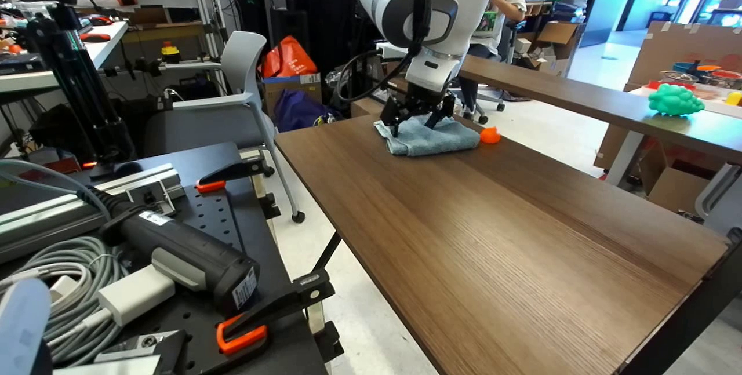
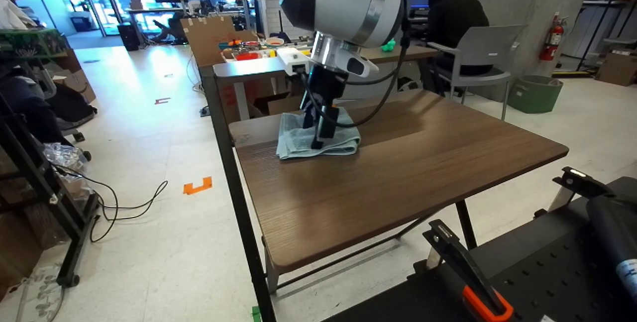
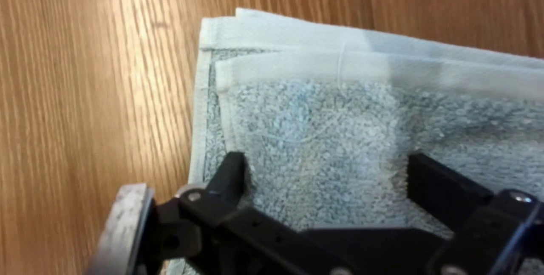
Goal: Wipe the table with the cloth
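Blue-grey terry hand towel point(image 3: 314, 126), folded in layers, lies flat near one end of the dark wood-grain table point(image 1: 522, 236). Should be light, limp, not fragile; pile ought to grip well, but loose layers may slide apart. Robotiq gripper point(image 3: 326, 158) over it, fingers point(image 3: 230, 173) spread wide, tips down at the pile, nothing pinched. I'd bunch a ridge through all layers between the tips, well in from the edge. Top layer alone would likely unfold it. Small orange object point(image 1: 490, 135) just beside the towel; could get swept.
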Controlling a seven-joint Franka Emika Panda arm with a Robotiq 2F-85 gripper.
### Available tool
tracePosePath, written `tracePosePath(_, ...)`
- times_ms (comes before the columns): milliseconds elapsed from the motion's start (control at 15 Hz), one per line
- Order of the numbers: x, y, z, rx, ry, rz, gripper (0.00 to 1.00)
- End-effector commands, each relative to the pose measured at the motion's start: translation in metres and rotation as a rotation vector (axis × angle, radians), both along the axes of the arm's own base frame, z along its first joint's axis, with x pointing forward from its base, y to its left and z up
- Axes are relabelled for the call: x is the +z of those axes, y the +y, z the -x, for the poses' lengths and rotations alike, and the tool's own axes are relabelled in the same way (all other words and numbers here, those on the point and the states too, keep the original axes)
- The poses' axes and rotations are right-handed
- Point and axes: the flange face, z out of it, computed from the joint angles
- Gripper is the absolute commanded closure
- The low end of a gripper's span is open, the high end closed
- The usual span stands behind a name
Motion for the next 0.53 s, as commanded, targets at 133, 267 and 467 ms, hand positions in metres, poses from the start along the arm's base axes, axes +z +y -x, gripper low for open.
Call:
tracePosePath(133,-0.004,0.046,-0.014,0.006,0.036,-0.131,0.0)
tracePosePath(267,-0.008,0.051,-0.015,0.012,0.051,-0.143,0.0)
tracePosePath(467,-0.019,0.043,0.006,0.045,0.127,-0.05,0.0)
